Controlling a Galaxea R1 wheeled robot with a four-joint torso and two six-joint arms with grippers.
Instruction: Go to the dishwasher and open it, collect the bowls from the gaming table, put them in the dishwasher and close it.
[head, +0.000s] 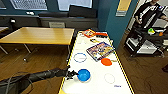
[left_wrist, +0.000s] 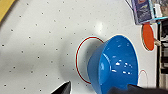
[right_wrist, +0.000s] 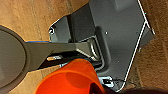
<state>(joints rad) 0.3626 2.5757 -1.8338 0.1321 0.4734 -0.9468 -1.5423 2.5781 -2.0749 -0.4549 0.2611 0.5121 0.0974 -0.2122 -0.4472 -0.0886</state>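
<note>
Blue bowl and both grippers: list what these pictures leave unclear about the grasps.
- Left gripper at the blue bowl: head view too small to show whether the rim is clamped; the left wrist view cuts the gripper off at the picture's edge.
- Orange bowl-like thing in the right wrist view: cut off by the edge; whether it is gripped cannot be told.
- Print on the boxes on the gaming table: blurred.
</note>
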